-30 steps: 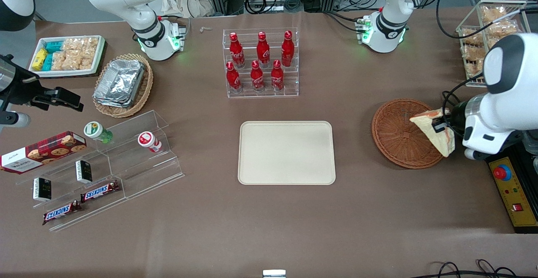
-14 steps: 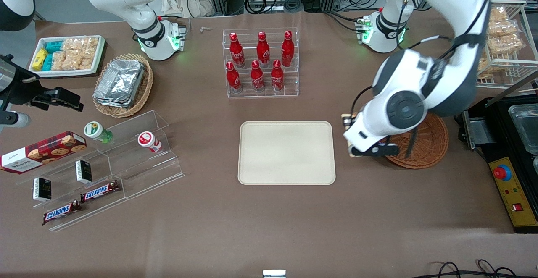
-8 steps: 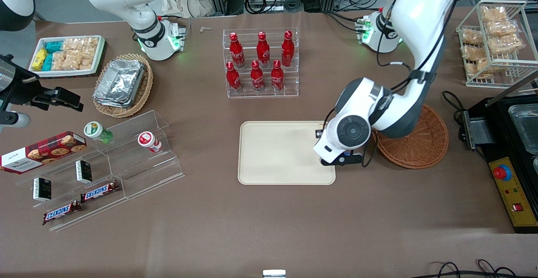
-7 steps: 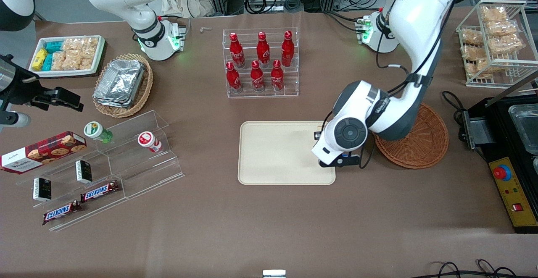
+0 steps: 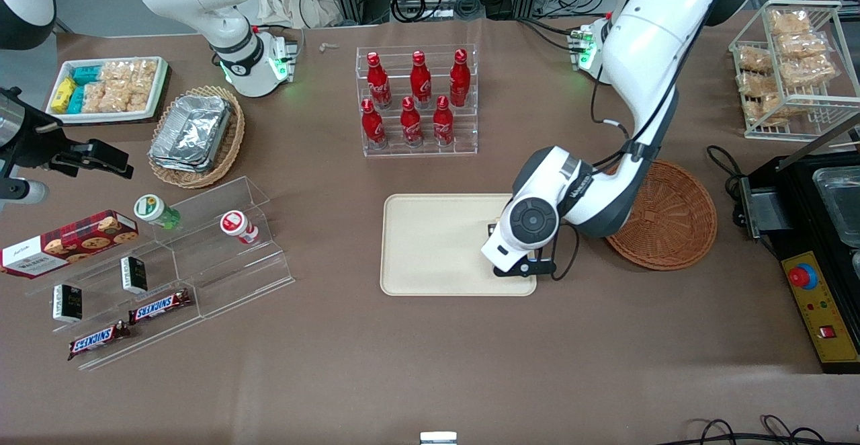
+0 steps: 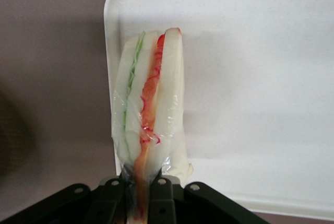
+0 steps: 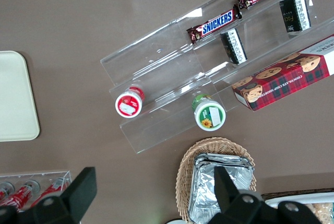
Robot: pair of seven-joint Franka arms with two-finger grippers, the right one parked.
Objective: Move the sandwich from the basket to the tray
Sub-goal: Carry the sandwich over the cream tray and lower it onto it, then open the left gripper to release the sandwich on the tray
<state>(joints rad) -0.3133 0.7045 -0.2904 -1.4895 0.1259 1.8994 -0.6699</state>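
The sandwich (image 6: 148, 109), a plastic-wrapped wedge of pale bread with red and green filling, hangs on edge with my left arm's gripper (image 6: 138, 195) shut on its narrow end. It hovers above the rim of the beige tray (image 6: 250, 78). In the front view the gripper (image 5: 521, 265) is over the tray's (image 5: 443, 243) edge nearest the basket, and the wrist hides the sandwich. The reddish-brown wicker basket (image 5: 672, 220) lies beside the tray toward the working arm's end, with nothing in it; the arm covers part of it.
A clear rack of red bottles (image 5: 418, 99) stands farther from the front camera than the tray. Toward the parked arm's end are an acrylic snack shelf (image 5: 168, 257), a tan basket of foil containers (image 5: 198, 136) and a white snack tray (image 5: 107, 89). A wire rack (image 5: 793, 62) and control box (image 5: 820, 304) sit at the working arm's end.
The left arm carried the sandwich away from the basket and over the tray's edge nearest the basket, then sank a little toward the front camera. The basket is left bare.
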